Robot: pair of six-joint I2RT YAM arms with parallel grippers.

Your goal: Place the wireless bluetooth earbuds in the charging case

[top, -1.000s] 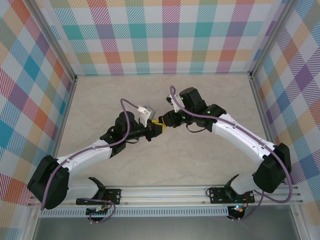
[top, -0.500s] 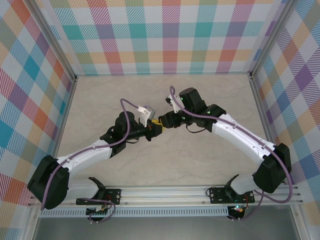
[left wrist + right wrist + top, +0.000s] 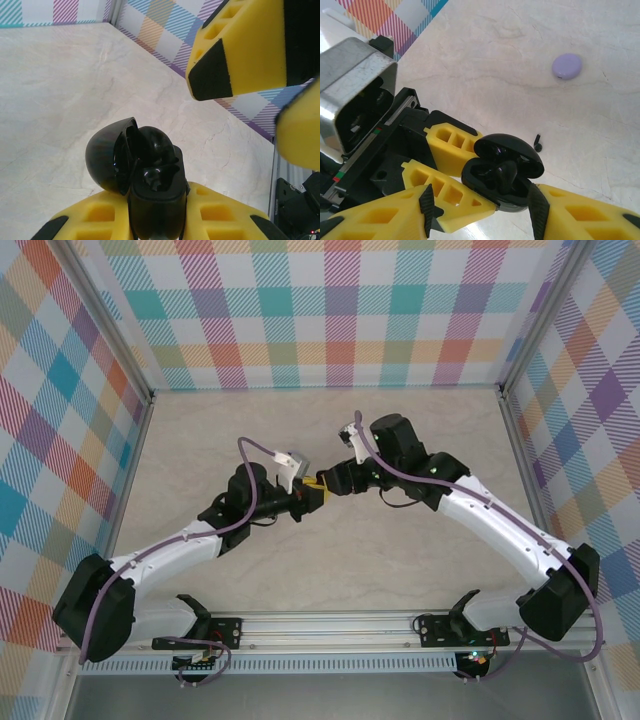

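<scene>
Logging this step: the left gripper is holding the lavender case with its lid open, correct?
Not quite. The left gripper holds the black case, not a lavender one, with its lid open; the left wrist view shows it.

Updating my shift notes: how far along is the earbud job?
Done: one black earbud looks seated in the open black charging case. In hand: left hand grips that case; right hand is open over it. Left: a loose black earbud lies on the table; the lavender case is closed.

Charging case (image 3: 509, 152): glossy black plastic, smooth. Table (image 3: 485, 65): smooth pale marbled surface, matt. Lavender case (image 3: 567, 66): matt.
</scene>
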